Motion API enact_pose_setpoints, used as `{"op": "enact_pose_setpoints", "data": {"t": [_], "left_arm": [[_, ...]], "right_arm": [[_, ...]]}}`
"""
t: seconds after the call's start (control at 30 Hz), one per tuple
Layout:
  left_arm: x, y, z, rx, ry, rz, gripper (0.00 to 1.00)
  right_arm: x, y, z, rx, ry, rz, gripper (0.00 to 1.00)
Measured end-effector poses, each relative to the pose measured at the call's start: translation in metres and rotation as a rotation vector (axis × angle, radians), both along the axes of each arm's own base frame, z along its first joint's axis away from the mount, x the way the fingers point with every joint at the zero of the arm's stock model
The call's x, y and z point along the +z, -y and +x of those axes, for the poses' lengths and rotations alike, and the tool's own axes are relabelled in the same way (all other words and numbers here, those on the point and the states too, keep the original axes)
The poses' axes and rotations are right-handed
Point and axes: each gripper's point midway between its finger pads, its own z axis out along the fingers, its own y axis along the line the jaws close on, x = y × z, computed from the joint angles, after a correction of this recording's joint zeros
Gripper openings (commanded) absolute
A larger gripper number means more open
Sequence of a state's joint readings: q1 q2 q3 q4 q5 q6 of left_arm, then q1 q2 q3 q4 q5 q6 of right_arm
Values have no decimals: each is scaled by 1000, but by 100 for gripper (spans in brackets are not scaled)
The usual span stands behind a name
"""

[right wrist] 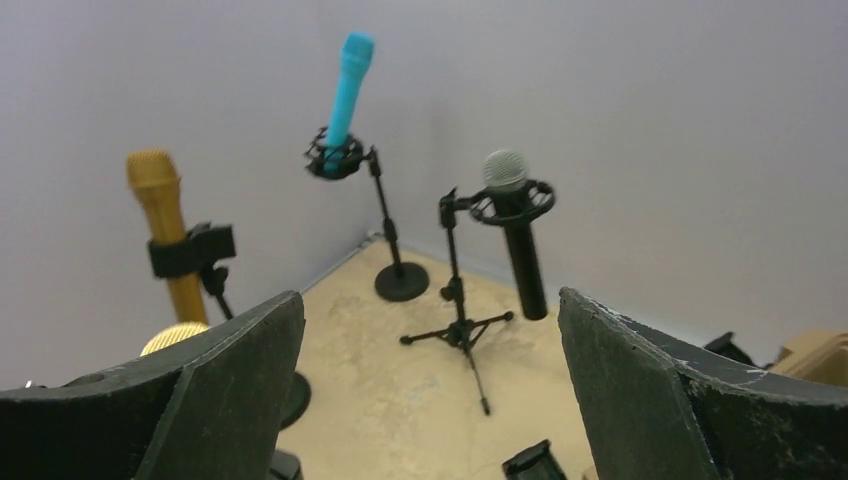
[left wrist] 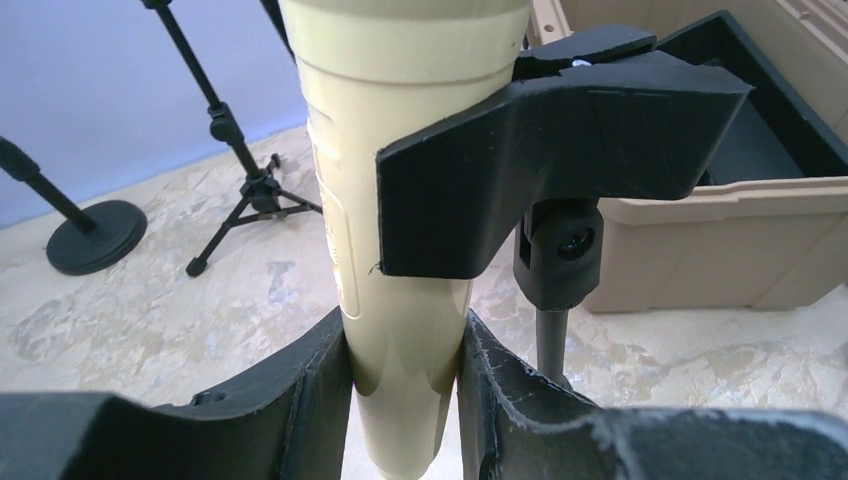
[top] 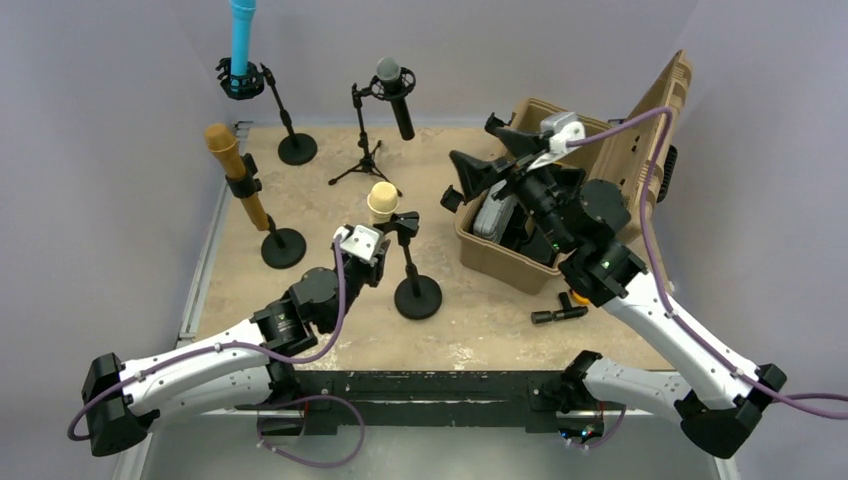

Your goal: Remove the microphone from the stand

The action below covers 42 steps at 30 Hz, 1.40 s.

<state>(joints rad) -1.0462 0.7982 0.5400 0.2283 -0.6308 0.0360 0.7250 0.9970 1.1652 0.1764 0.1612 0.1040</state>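
A cream microphone (top: 382, 203) stands upright in the black clip (left wrist: 560, 150) of a short round-based stand (top: 417, 297) at the table's middle. My left gripper (top: 381, 260) is shut on the lower part of the microphone's body (left wrist: 400, 200), below the clip, and both fingers (left wrist: 320, 400) press its sides. The tail end of the microphone sticks out below the fingers. My right gripper (top: 487, 150) is held high over the left edge of the tan case, wide open with nothing in it (right wrist: 430, 380).
An open tan case (top: 600, 150) sits at the right. A gold microphone (top: 235, 170) on a stand, a blue one (top: 242, 40) at the back left and a black one (top: 395, 95) on a tripod stand behind. A small black part (top: 558, 314) lies before the case.
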Motion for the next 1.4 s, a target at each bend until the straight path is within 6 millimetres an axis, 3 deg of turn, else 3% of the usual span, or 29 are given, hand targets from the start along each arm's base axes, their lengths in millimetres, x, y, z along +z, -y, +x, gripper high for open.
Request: {"op": "enact_pose_setpoints", "data": {"t": [0.1, 0.33, 0.43, 0.47, 0.6, 0.7, 0.83, 0.93, 1.17, 1.4], "left_arm": [[0, -6, -2, 13, -6, -1, 0], [-1, -8, -4, 7, -14, -2, 0], [-2, -5, -4, -5, -17, -1, 0], [-3, -3, -5, -9, -20, -4, 4], [-3, 2, -5, -26, -29, -14, 43], [-3, 3, -6, -30, -38, -25, 63], [-4, 5, -9, -44, -63, -31, 83], [0, 4, -14, -66, -79, -45, 87], [45, -4, -44, -202, -67, -140, 95], [134, -8, -60, -277, 1, -271, 96]], "right_arm": [[-18, -24, -7, 100, -1, -51, 96], [-16, -58, -34, 282, 83, -99, 96], [-30, -71, -44, 362, 109, -155, 97], [-35, -74, -47, 381, 115, -173, 96], [-48, -81, -51, 427, 122, -229, 95], [-54, -83, -50, 431, 119, -253, 94], [-60, -83, -49, 426, 103, -270, 94], [-68, -83, -48, 420, 84, -279, 94], [-86, -75, -48, 389, 31, -273, 94], [-79, -66, -50, 361, 13, -218, 94]]}}
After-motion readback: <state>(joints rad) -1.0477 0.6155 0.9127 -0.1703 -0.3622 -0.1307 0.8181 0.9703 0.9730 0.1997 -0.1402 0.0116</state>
